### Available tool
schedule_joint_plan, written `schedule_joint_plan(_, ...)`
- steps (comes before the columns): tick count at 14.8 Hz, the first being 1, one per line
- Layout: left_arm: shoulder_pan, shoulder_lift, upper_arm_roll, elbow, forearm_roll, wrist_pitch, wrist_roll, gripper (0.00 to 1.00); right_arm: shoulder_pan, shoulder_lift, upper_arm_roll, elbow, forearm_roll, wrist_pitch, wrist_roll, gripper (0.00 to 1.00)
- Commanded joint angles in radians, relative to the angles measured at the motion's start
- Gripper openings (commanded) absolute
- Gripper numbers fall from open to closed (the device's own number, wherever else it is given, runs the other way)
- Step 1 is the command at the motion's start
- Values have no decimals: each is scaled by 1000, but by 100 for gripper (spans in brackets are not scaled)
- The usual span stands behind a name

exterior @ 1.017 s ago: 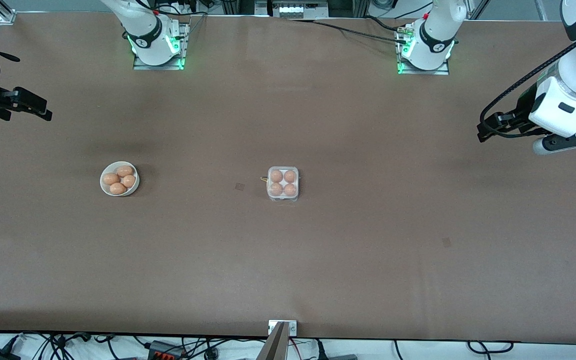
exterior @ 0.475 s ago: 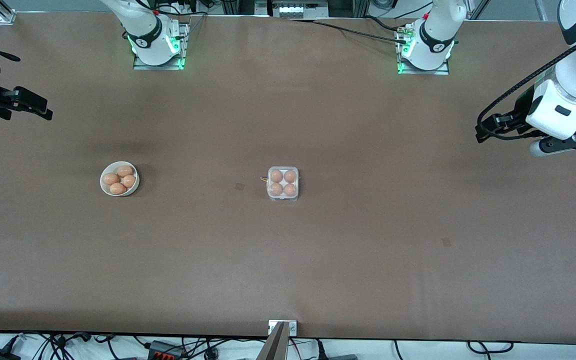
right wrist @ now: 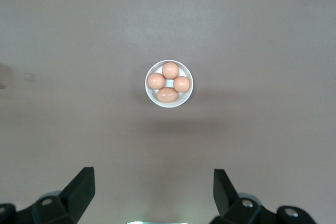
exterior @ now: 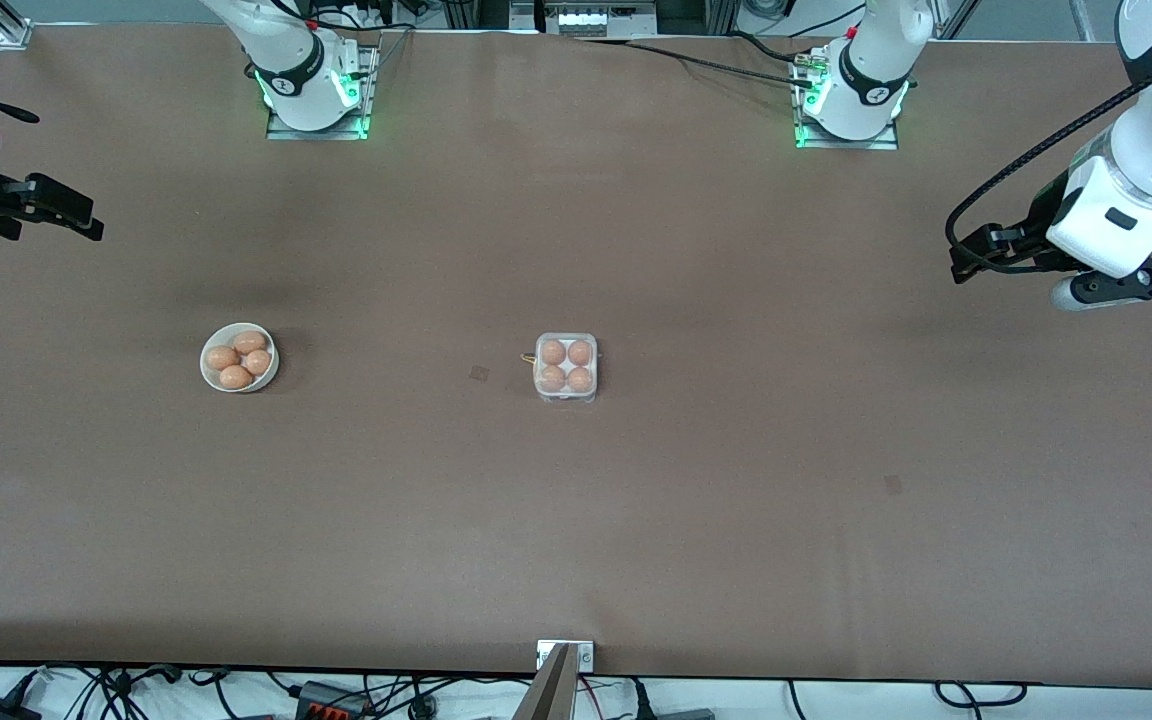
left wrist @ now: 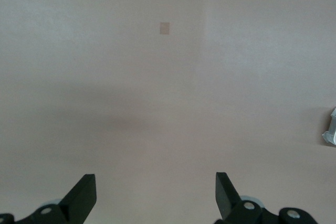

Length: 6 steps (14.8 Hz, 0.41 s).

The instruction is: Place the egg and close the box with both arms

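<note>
The brown table (exterior: 736, 520) lay wide and bare around your box (exterior: 566, 367), lid down over four eggs at mid-table. Your left gripper (left wrist: 156, 195) hung spread and empty over the left arm's end, the box well apart from its fingers. Your right gripper (right wrist: 153, 192), equally spread and empty, looked down on the bowl (right wrist: 169, 84) of four eggs.

The brown table (exterior: 736, 500) carries a closed clear box (exterior: 566, 367) with four eggs at its middle. Toward the right arm's end sits a white bowl (exterior: 239, 357) holding four more eggs, well apart.
</note>
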Motion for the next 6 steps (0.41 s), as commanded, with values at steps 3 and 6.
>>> schedule_joint_plan(3, 16, -6, -9, -8, -15, 7, 31, 100, -4, -7, 4, 0, -14, 12, 12, 100)
schedule_joint_plan(6, 16, -6, -9, -8, -17, 1, 31, 100, -10, -4, 1, 2, -12, 14, 12, 100)
